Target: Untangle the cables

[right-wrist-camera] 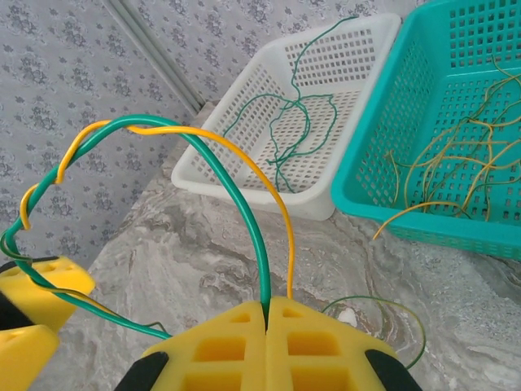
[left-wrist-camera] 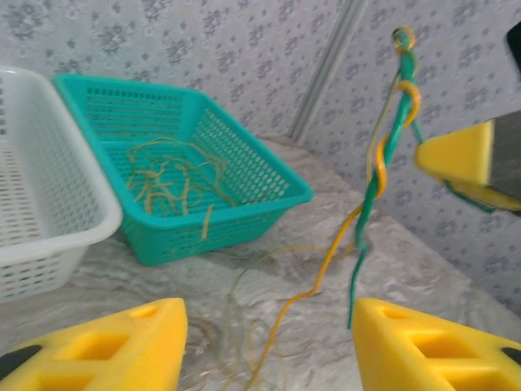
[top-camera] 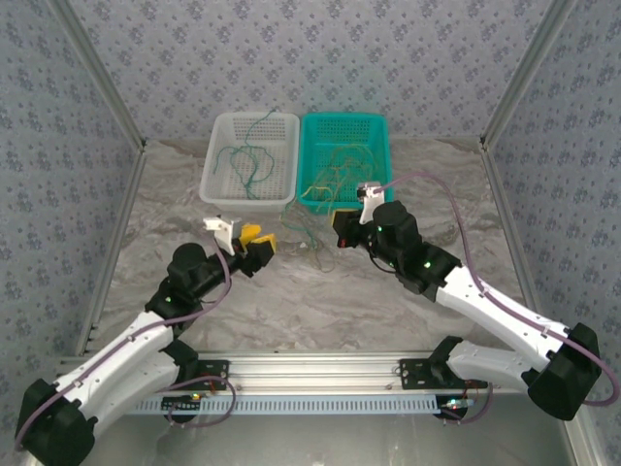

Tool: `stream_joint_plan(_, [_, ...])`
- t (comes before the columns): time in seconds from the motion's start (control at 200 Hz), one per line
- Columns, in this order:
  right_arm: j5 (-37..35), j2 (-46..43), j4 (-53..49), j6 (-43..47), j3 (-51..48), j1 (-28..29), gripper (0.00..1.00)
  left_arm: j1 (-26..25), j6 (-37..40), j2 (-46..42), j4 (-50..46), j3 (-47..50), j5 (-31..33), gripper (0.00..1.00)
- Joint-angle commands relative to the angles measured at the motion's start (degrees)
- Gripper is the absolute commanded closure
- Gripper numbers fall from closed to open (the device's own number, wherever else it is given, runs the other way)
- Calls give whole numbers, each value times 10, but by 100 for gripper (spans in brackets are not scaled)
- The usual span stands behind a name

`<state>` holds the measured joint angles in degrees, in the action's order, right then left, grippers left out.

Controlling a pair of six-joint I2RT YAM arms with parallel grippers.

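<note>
My right gripper (right-wrist-camera: pixel 267 308) is shut on a green cable (right-wrist-camera: pixel 244 212), and a yellow cable (right-wrist-camera: pixel 273 191) rises right beside its closed fingers. The two arch up and left, twisting round each other near my left gripper (right-wrist-camera: pixel 28 322). In the left wrist view the twisted green cable (left-wrist-camera: pixel 387 155) and yellow cable (left-wrist-camera: pixel 326 269) hang in front of my left gripper (left-wrist-camera: pixel 269 350). Its jaws stand open, with the green end close to the right finger (left-wrist-camera: pixel 431 342). Seen from above, the left gripper (top-camera: pixel 257 243) and the right gripper (top-camera: pixel 342 231) face each other over the table.
A white basket (top-camera: pixel 218 184) at the back holds green cables (top-camera: pixel 247 160). Beside it on the right, a teal basket (top-camera: pixel 383 146) holds yellow-tan cables (left-wrist-camera: pixel 167 175). Thin loose strands (top-camera: pixel 309 238) lie on the marble table between the grippers. Patterned walls close in the sides and back.
</note>
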<state>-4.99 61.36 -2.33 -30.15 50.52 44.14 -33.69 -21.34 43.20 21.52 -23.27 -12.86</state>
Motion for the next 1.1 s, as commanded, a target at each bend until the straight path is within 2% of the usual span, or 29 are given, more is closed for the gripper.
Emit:
stream_joint_plan(0.0, [-17,-8,10,-4,18,-4,100,-2,-9,8,52,-34,-61,53])
stream_joint_plan(0.26, [-19,5,7,-28,25,-5,100,-27,-10,22,59,-51,-92,86])
stream_joint_plan(0.42, [-18,7,2,-37,33,-5,100,-50,-16,51,74,-56,-108,88])
stream_joint_plan(0.595, [-21,11,6,-45,33,-5,100,-80,-19,107,103,-69,-108,86])
stream_joint_plan(0.66, [-17,12,11,-47,32,-4,100,-84,-16,130,114,-71,-90,85])
stream_joint_plan(0.73, [-14,12,14,-48,32,-5,100,-84,-15,150,130,-71,-69,73])
stream_joint_plan(0.8, [-13,12,13,-48,32,-5,100,-83,-15,172,156,-71,-54,70])
stream_joint_plan(0.859, [-14,11,12,-48,30,-4,100,-83,-15,191,173,-81,-54,55])
stream_joint_plan(0.914, [-13,11,12,-49,30,-4,100,-83,-13,213,182,-95,-60,52])
stream_joint_plan(0.969, [-12,11,14,-51,28,-4,100,-83,-12,236,191,-110,-68,45])
stream_joint_plan(1.094, [-11,7,24,-52,23,1,100,-81,-1,286,208,-129,-47,44])
